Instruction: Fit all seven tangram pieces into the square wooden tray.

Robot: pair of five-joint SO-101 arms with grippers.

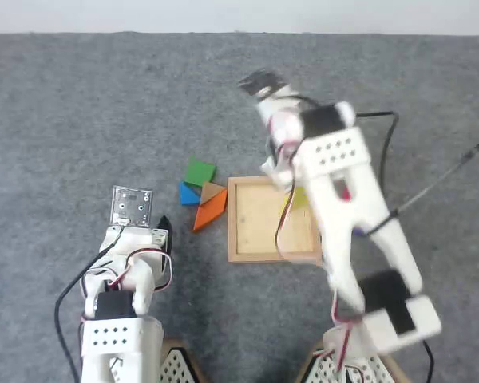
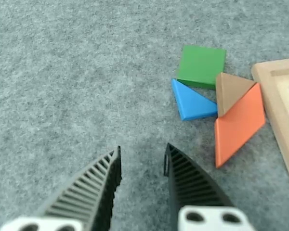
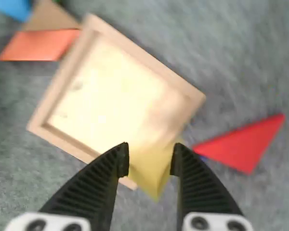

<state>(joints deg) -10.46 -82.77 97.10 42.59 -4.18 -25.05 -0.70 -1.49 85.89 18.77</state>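
The square wooden tray [image 1: 259, 223] lies flat on the grey tabletop [image 1: 80, 104], its floor bare wood. The right arm [image 1: 347, 207] reaches across the tray's right side and hides that part from above. The right gripper [image 3: 149, 149] has its fingers closed on a yellow piece [image 3: 151, 175], held over the tray's rim. A red triangle [image 3: 243, 144] lies on the tabletop just outside the tray. Off the opposite side, an orange piece [image 2: 238, 122], a brown triangle [image 2: 231, 89], a blue triangle [image 2: 192, 102] and a green square [image 2: 201, 65] sit clustered, touching. The left gripper [image 2: 142, 147] hovers near them, fingers apart, holding nothing.
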